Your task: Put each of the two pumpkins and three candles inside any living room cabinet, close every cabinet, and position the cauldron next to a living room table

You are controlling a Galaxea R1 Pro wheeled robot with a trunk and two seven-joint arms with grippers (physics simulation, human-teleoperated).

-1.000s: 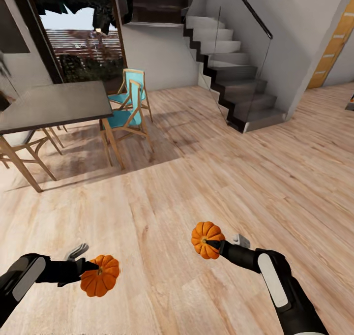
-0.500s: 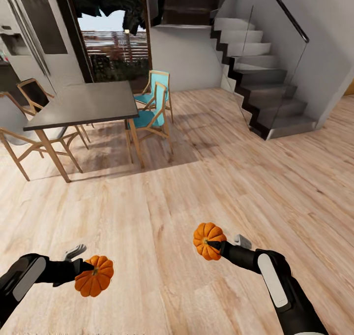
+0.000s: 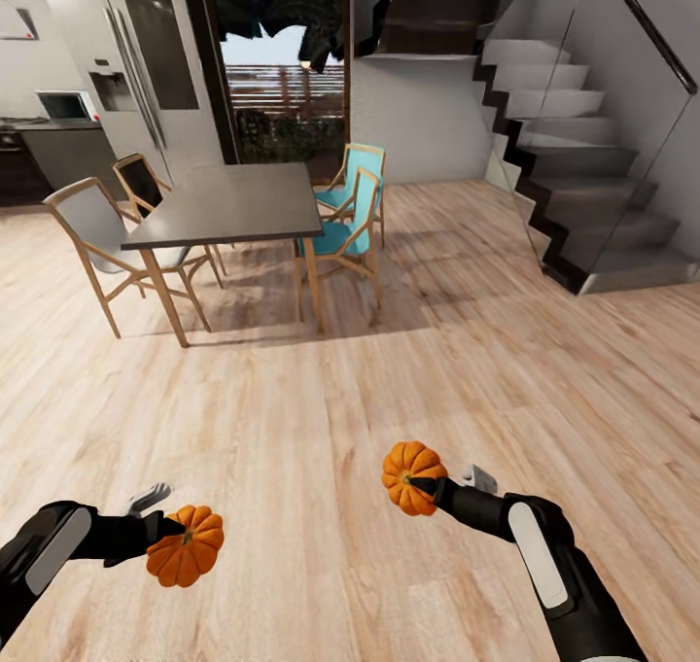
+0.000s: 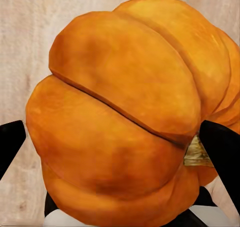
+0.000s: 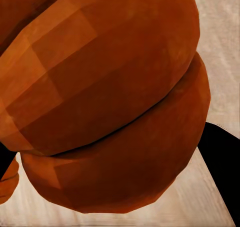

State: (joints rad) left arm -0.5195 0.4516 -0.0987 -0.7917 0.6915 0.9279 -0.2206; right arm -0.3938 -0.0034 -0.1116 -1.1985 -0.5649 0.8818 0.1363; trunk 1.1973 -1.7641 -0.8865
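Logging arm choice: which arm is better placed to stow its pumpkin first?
Neither clearly: left claw and right claw each grip a pumpkin over bare floor.

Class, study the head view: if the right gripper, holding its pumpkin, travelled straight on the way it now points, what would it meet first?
The right gripper points up-left across bare wooden floor. The way looks free at first; further on stands the dark dining table, probably the first thing met, though depth and height are unclear.

Open wooden floor is seen ahead and to both sides of the loaded tools. Passage is blocked farther off by the dark dining table with its chairs at left, and by the staircase at right.
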